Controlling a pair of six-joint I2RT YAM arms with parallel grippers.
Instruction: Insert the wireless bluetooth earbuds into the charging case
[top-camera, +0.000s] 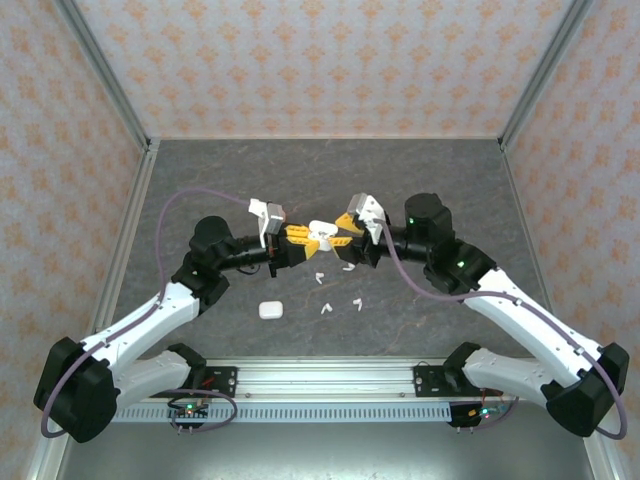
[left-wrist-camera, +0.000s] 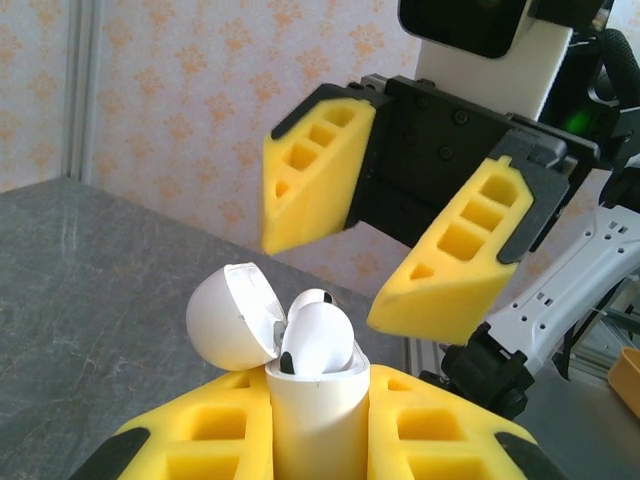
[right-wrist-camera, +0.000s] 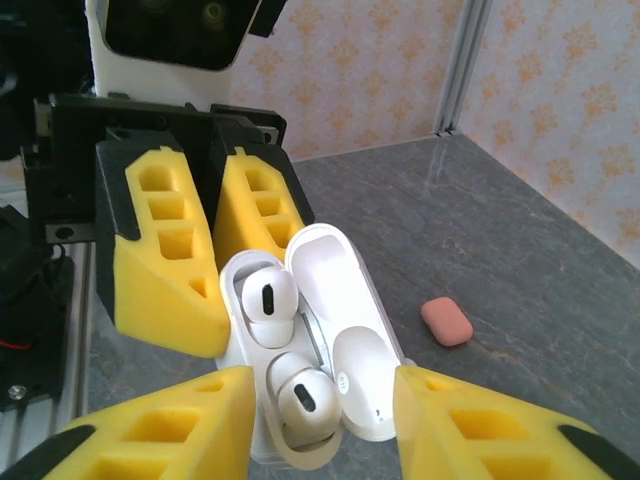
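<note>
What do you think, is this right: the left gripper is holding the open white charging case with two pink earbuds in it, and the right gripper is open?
Not quite. The two earbuds in the charging case are white, not pink; the right wrist view shows it. The left gripper does hold the open white case, and the right gripper is open.

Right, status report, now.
Left gripper shut on open charging case. Right gripper open, just off it. Two earbuds in case. Loose earbuds lie on table; nothing in the way.
</note>
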